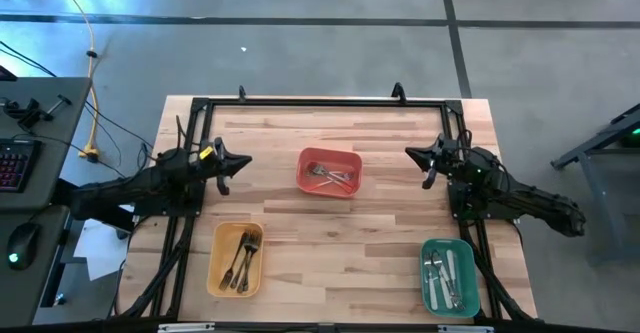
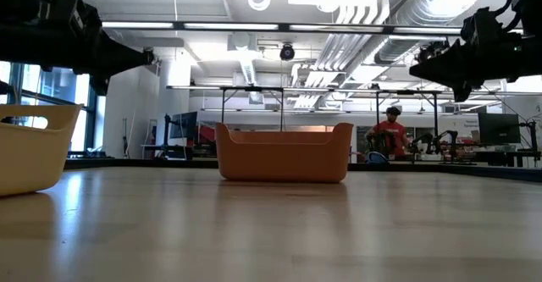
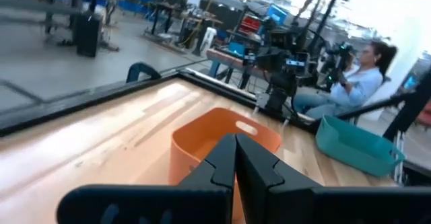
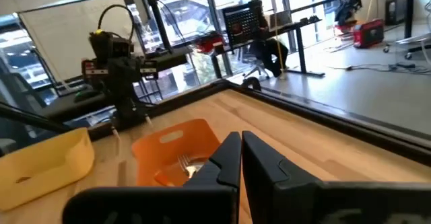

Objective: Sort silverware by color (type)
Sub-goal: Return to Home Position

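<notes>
The silverware lies sorted in three bins. The red-orange bin [image 1: 329, 172] at the table's middle holds forks [image 1: 330, 178] with reddish handles; a fork head [image 4: 185, 163] shows inside it in the right wrist view. The yellow bin [image 1: 236, 259] at the near left holds dark utensils [image 1: 241, 257]. The green bin [image 1: 447, 276] at the near right holds pale ones [image 1: 440, 278]. My left gripper [image 1: 240, 161] is shut, level, left of the red bin and clear of the table. My right gripper [image 1: 412, 154] is shut, level, right of that bin.
A black frame [image 1: 320, 101] runs along the table's far edge and down both sides. Bare wood [image 1: 340, 243] lies between the yellow and green bins. A desk with a keyboard [image 1: 12, 163] stands off the left side. People sit in the room beyond [image 3: 350, 76].
</notes>
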Motion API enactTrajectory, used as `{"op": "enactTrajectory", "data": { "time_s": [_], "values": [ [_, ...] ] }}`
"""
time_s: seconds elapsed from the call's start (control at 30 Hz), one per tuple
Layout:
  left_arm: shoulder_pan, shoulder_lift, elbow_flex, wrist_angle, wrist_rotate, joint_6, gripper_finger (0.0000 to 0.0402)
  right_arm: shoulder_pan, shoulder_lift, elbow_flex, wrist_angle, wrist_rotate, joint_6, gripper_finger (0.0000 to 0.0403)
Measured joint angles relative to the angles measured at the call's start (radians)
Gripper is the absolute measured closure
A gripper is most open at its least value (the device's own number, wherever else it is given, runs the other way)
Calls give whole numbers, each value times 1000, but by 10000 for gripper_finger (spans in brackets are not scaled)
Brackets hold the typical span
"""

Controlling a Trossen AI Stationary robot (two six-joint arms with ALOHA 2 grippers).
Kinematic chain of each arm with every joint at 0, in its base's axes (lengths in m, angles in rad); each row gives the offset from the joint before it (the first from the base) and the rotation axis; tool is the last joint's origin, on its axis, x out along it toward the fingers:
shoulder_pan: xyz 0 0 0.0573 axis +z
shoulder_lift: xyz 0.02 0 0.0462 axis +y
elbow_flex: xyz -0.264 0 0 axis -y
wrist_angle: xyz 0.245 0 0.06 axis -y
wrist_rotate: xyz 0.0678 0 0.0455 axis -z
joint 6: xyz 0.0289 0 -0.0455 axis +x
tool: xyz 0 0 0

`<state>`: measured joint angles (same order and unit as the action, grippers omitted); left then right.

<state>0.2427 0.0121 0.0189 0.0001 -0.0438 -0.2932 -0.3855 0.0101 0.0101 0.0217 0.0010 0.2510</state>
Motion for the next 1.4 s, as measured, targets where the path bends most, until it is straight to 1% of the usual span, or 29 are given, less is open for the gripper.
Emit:
{"op": "enactTrajectory", "data": {
  "time_s": [0.13,0.23,0.3,0.4,0.5,0.63,1.4],
  "values": [
    [21,16,0,-2,-1,-57,401,-1,4,0,-3,16,-3,403],
    [29,27,0,-4,-2,-45,401,-1,5,0,-3,15,-10,403],
    [30,28,0,-1,2,-43,401,-1,5,0,-3,15,-55,403],
    [30,28,0,-2,6,-109,401,-1,5,0,-3,15,-133,403],
    [30,28,0,-2,6,-115,401,-1,5,0,-3,14,-163,403],
    [30,28,0,-2,6,-88,401,-1,5,0,-3,14,-152,403],
    [30,28,0,-2,6,-89,401,-1,5,-1,-3,14,-147,402]
  ]
}}
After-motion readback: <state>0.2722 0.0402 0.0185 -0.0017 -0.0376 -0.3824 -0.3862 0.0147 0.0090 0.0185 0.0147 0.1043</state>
